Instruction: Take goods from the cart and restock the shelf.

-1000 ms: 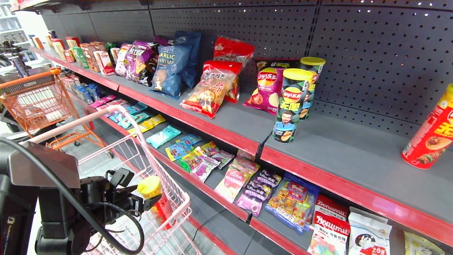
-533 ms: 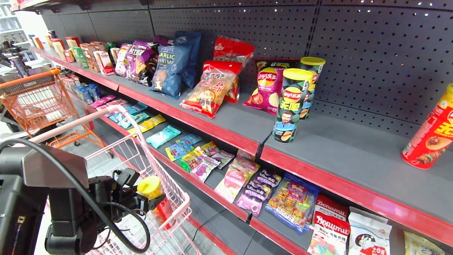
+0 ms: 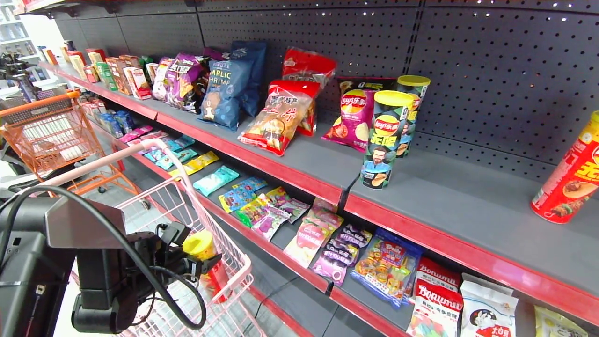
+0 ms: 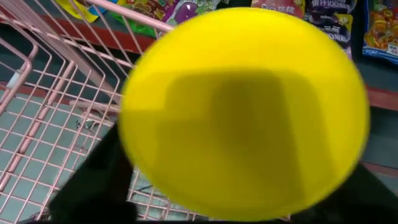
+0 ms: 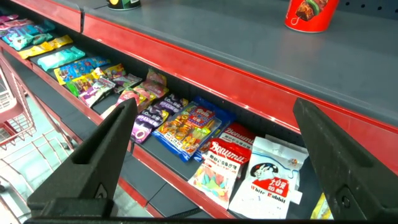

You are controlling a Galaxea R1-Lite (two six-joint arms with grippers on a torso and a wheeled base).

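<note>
A red chip can with a yellow lid stands upright in the pink cart at the lower left. My left gripper is starting to close around the can just under the lid, one dark finger on each side. In the left wrist view the yellow lid hides most of the can, and a dark finger shows beside it over the cart's wire floor. My right gripper is open and holds nothing, facing the shelves from the front. The grey upper shelf has bare room between two black cans and a red can.
Snack bags line the upper shelf to the left. Candy packets lie on the lower shelf. An orange cart stands farther left. The shelf's red front edge juts out above the pink cart.
My left arm's wrist has shifted to the right, closer to the shelf. The can between its open fingers stays at nearly the same spot in the cart.
</note>
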